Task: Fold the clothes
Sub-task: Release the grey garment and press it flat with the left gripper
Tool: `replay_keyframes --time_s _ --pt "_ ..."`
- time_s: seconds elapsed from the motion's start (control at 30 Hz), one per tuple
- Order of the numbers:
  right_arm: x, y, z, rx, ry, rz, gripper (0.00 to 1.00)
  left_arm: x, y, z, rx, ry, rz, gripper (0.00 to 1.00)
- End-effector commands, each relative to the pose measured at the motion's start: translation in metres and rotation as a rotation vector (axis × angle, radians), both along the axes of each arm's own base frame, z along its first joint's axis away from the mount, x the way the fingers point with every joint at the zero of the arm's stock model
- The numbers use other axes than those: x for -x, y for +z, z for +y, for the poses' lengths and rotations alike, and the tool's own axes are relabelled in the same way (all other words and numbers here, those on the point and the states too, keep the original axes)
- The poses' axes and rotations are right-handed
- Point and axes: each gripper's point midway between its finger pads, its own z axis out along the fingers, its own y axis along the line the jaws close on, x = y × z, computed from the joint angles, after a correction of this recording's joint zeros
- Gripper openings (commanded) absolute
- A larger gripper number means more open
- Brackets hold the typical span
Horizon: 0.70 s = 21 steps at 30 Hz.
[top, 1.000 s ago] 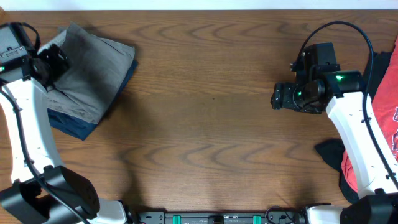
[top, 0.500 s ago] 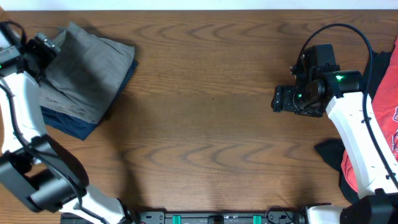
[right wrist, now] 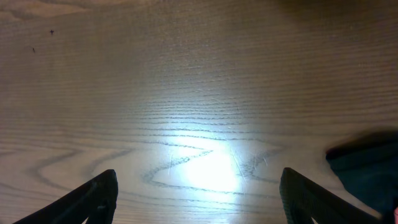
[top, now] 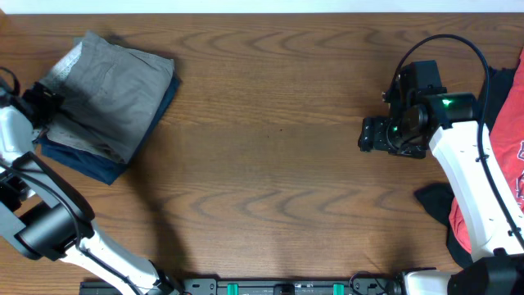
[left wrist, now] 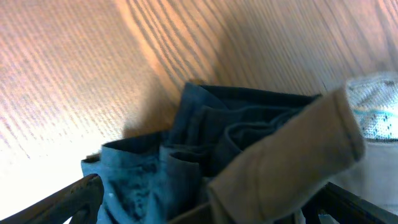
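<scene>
The shorts (top: pixel 110 86) lie folded on the navy garment (top: pixel 90 164) at the table's (top: pixel 262 164) far-left corner. The left gripper (top: pixel 42 102), jaws apart, sits at the pile's left edge; it should back straight out without snagging cloth. The right gripper (top: pixel 370 133) hovers parted near the right edge.

Open table (top: pixel 270 164) between shorts (top: pixel 110 86) far left and red shirt (top: pixel 514 115) far right.

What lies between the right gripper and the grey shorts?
Only bare wooden table separates the right gripper from the shorts, as the overhead view shows.
</scene>
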Motion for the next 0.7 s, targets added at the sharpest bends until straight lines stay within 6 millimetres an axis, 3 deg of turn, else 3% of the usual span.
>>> replay_keyframes --time_s 0.0,0.2,0.4,0.67 --pt "-0.002 0.001 -0.003 0.011 -0.011 -0.006 0.81 0.010 0.008 0.012 0.025 0.057 -0.033 1.00" --pt "-0.002 0.001 -0.003 0.012 -0.010 -0.006 0.82 0.013 0.016 0.014 0.066 0.047 -0.083 1.00" --pt "-0.002 0.000 -0.003 0.012 -0.006 -0.005 0.82 0.032 0.026 0.027 0.126 0.167 -0.125 1.00" --pt "-0.001 0.000 -0.003 0.014 0.001 -0.005 0.82 0.032 0.059 0.025 0.147 0.134 -0.224 0.99"
